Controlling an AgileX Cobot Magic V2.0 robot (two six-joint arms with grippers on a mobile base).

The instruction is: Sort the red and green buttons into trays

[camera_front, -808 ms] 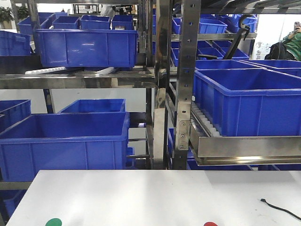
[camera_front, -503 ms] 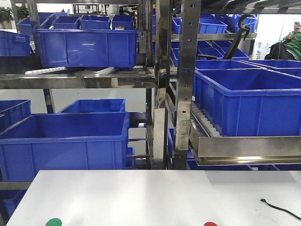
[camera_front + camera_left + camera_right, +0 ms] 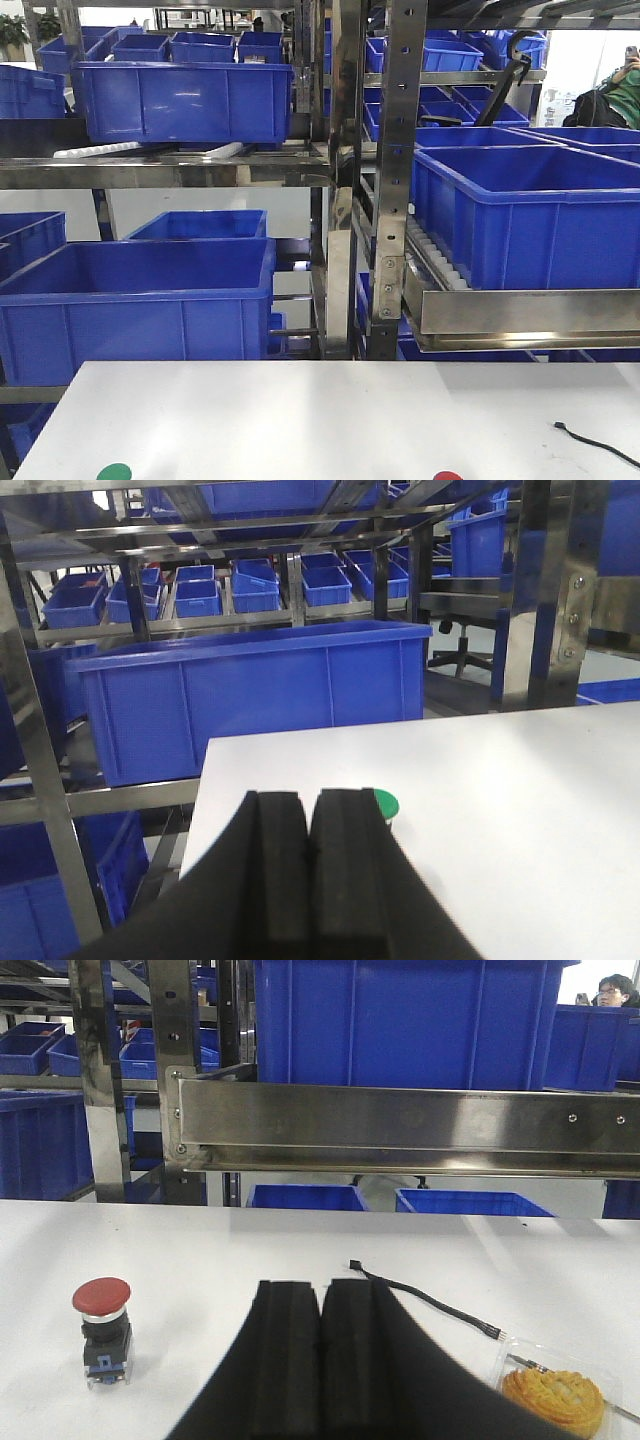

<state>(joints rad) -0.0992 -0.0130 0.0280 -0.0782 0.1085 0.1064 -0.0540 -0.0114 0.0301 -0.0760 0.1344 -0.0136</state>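
Observation:
The red button (image 3: 102, 1330) stands upright on the white table (image 3: 200, 1250), left of my right gripper (image 3: 320, 1285); its cap also peeks over the bottom edge of the front view as the red button (image 3: 447, 476). My right gripper is shut with nothing in it. The green button (image 3: 383, 803) sits just beyond the right fingertip of my left gripper (image 3: 310, 798), mostly hidden behind it, and shows as the green button (image 3: 113, 472) at the front view's bottom left. The left gripper is shut and empty too. No trays are in view.
Steel racks (image 3: 345, 180) loaded with deep blue crates (image 3: 135, 300) stand right behind the table's far edge. A thin black cable (image 3: 425, 1300) lies ahead of the right gripper, and a pastry in a clear pack (image 3: 555, 1395) lies to its right.

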